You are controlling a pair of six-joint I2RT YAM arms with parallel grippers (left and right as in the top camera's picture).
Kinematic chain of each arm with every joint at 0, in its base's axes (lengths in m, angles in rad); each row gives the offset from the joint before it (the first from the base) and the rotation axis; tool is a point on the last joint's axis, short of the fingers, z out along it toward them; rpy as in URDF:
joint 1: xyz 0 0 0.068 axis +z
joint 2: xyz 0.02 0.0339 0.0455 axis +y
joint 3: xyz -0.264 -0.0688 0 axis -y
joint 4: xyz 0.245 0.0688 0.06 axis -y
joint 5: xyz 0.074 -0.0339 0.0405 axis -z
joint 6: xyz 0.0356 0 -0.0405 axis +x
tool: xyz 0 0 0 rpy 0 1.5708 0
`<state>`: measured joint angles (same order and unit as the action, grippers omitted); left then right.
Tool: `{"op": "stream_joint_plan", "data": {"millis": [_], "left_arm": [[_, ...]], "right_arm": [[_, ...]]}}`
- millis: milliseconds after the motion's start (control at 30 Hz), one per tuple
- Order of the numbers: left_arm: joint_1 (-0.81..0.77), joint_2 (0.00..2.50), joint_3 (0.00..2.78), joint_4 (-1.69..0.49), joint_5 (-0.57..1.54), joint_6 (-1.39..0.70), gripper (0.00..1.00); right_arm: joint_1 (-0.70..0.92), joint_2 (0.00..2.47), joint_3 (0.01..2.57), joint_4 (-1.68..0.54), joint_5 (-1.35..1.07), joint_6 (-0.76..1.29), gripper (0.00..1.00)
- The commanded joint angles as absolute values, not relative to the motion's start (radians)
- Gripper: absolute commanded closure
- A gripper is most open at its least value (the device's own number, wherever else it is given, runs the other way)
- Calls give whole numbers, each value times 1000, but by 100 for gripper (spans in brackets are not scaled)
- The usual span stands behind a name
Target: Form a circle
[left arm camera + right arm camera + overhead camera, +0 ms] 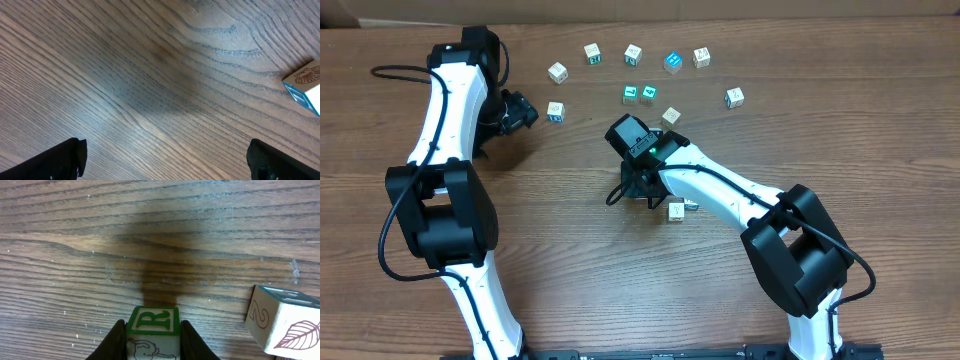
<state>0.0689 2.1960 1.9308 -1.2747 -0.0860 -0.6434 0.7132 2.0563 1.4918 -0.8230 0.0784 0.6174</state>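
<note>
Table [570, 250]: brown wood grain.
Cubes [633, 54]: spread apart in a loose arc by the far edge.
Right gripper [154, 340]: fingers narrow, pinching the green R cube [152, 321] mid-table; leaf cube [282, 322] just beside.
Left gripper [167, 159]: fingers wide, empty.

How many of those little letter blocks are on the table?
13 blocks. Five in the far row; five scattered just nearer; two together at mid-table; one clamped in the right gripper. The arms may hide more.

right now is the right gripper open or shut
Shut on the R cube: right gripper fingers press both its sides.
</note>
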Motion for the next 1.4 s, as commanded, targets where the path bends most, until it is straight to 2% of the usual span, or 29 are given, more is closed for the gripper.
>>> {"op": "stream_joint_plan", "data": {"millis": [0,600,1367], "left_arm": [[64,2199,1947,-1274,-85,-628,0],[64,2199,1947,-1274,-85,-628,0],[64,2199,1948,-1274,-85,-628,0]], "right_arm": [[709,2068,1485,-821,89,629,78],[709,2068,1485,-821,89,629,56],[709,2068,1485,-823,89,629,52]]}}
